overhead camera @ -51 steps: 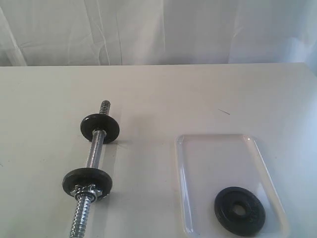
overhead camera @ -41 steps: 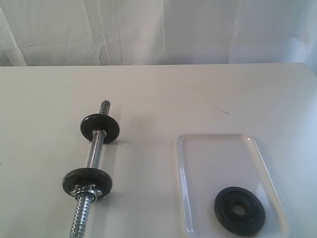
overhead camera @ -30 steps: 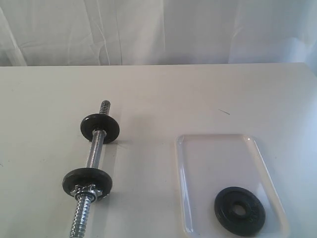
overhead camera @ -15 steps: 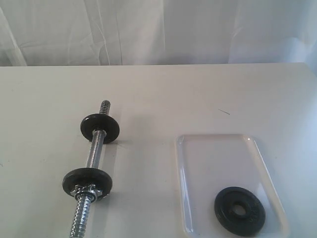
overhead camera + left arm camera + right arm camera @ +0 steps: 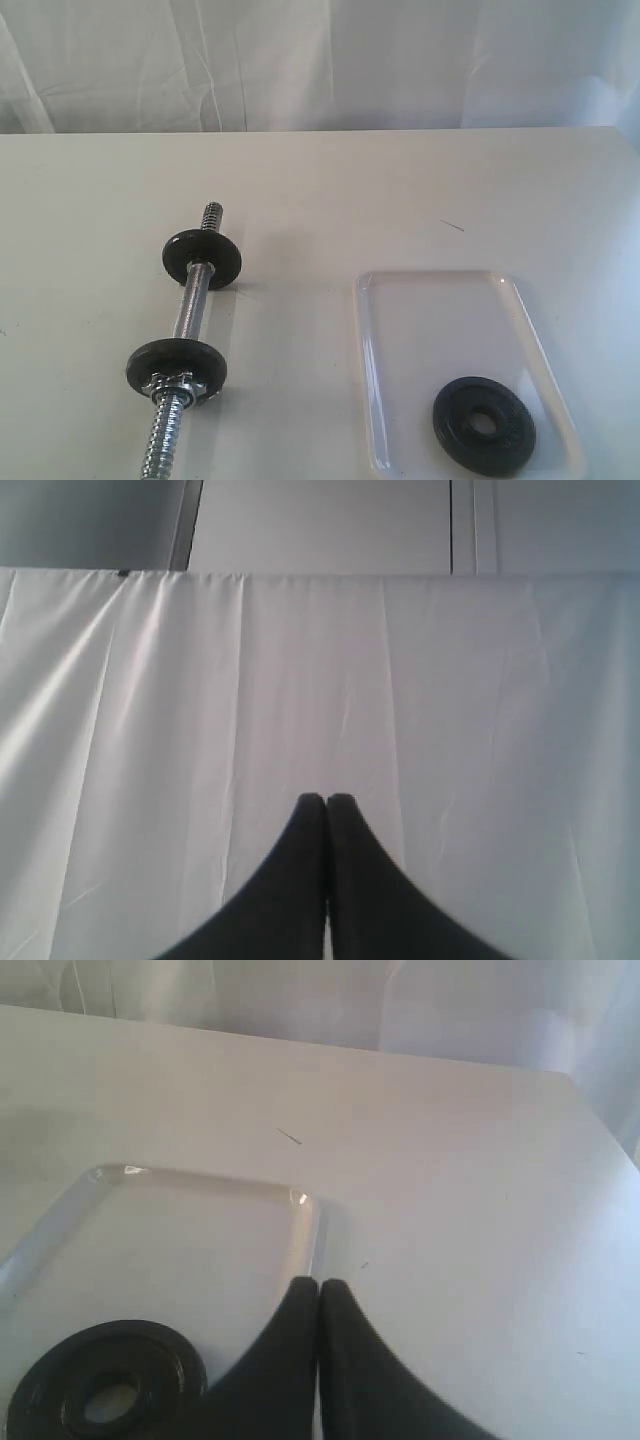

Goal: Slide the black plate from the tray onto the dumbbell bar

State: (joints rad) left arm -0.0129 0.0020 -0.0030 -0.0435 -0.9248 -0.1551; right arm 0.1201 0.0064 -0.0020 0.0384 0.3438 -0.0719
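- Spanning the scene, the white tabletop [image 5: 320, 190] carries everything; neither arm shows in the ext. view.
- The tray [image 5: 440, 300] sits on the right side w/ its long axis running near-to-far.
- The dumbbell bar [image 5: 188, 305] lies well apart on the left, also roughly near-to-far, leaning a bit.
- The bar already has a far disc [image 5: 202, 258] and a near disc [image 5: 176, 368]. The near one is backed by a chrome collar nut [image 5: 170, 383].
- The far threaded end [image 5: 212, 214] looks bare, so prob. that's the end to load.
- The black plate [image 5: 484, 425] lies flat in the tray's near part, hole up, not yet lifted.
- Right gripper [image 5: 319, 1285]: fingers pressed together, nothing held. It is held well above the table, pointing nearly level, w/ the plate well below the fingertips.
- Left gripper [image 5: 326, 800]: pressed together too, empty. It faces only the white curtain [image 5: 300, 680], no task thing in its view.
- Judgement: the right arm is the nearer one. It needs to spread its fingers, come down onto the plate, then carry it across toward the bar on the left.
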